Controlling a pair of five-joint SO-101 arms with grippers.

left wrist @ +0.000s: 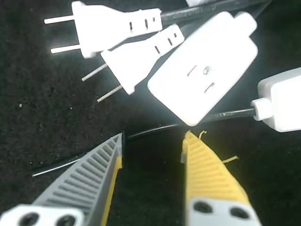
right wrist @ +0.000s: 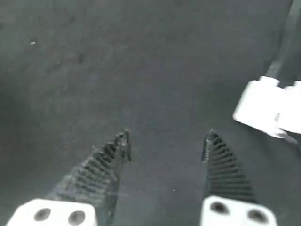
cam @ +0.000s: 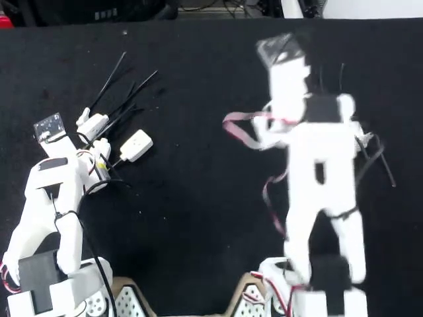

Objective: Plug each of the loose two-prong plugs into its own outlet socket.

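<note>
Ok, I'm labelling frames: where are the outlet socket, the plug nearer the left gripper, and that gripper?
outlet socket (left wrist: 202, 70), left wrist view, slotted face.
nearer plug (left wrist: 138, 59), left wrist view, white body.
left gripper (left wrist: 153, 135), left wrist view, midway between fingertips.

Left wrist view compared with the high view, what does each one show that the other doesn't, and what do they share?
The left wrist view gives close detail: one white plug and a second plug, both with bare prongs, the outlet socket with its slotted face, and the left gripper open, a thin black cable running past its fingertips. The high view gives layout: the left arm by the cluster, the right arm over the other side, black cables fanning away. Shared: plugs and socket on the black table.
</note>
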